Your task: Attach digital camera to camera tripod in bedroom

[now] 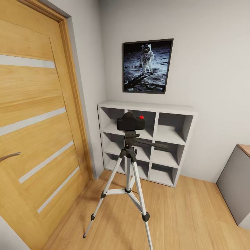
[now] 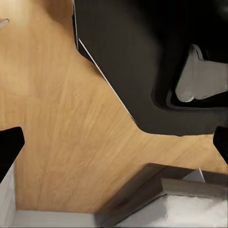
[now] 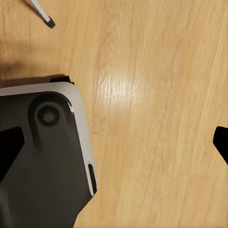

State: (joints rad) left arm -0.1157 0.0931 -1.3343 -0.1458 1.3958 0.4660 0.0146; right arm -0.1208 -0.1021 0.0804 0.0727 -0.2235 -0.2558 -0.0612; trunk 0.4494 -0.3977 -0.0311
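Note:
In the head view, the digital camera (image 1: 130,122), black with a red button on top, sits on the head of the camera tripod (image 1: 128,171). The tripod stands upright on the wood floor, silver legs spread, its black lever (image 1: 153,143) pointing right. One tripod foot (image 3: 46,18) appears in the right wrist view. My left gripper (image 2: 114,145) hangs open over the floor with nothing between its dark fingertips (image 2: 8,147). My right gripper (image 3: 114,145) is open too, empty above the floor, beside the robot's dark base (image 3: 42,161).
An oak door (image 1: 34,121) with frosted stripes fills the left. White cube shelving (image 1: 166,135) stands against the back wall under an astronaut picture (image 1: 147,66). A grey cabinet (image 1: 234,184) stands at the right. Wood floor (image 1: 187,215) lies open right of the tripod.

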